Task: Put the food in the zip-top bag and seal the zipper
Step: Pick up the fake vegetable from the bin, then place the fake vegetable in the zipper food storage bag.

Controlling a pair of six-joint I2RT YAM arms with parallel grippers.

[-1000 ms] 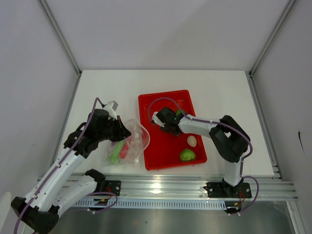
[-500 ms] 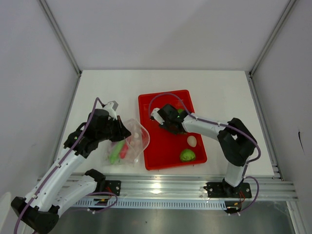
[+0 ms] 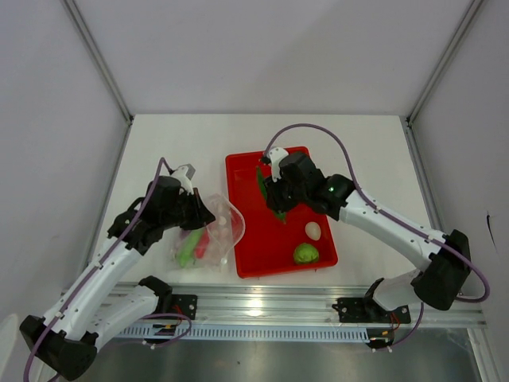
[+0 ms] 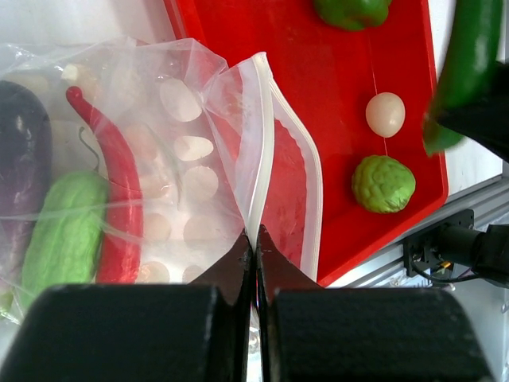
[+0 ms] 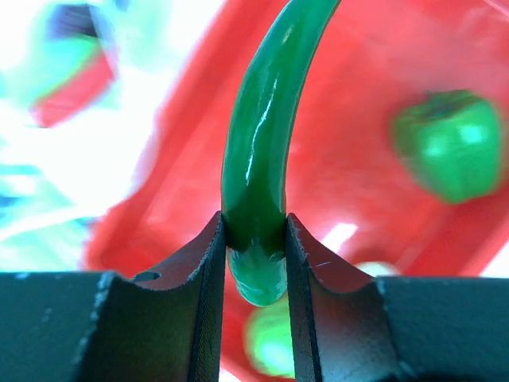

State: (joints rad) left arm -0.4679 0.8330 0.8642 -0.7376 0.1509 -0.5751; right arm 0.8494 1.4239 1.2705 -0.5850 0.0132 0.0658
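I am pinching my left fingers (image 4: 254, 253) fully together on the mouth edge of the clear, floppy plastic zip-top bag (image 4: 167, 119), right on its thin pale zipper strip (image 4: 266, 151). The mouth is gaping open toward the red rectangular plastic tray (image 4: 318, 72). The bag is lying on the white tabletop (image 3: 191, 143) just left of the tray, with its open lip reaching over the tray's left edge. Through the plastic I am seeing a dark purple toy eggplant (image 4: 20, 151), a long red toy chili (image 4: 111, 199) and a light green toy gourd (image 4: 67, 239) lying side by side. With my right fingers (image 3: 274, 193) I am gripping a long, glossy green toy chili (image 5: 262, 135) near one end. They are partly closed and pressing on it from both sides. I am holding it up above the far half of the tray, and its free end is pointing away from my wrist. A green toy bell pepper (image 5: 449, 155) is sitting on the tray floor beneath. A small white egg-shaped piece (image 3: 313, 230) and a round, bumpy green toy vegetable (image 3: 306, 254) are resting near the tray's near right corner, close together but not touching.
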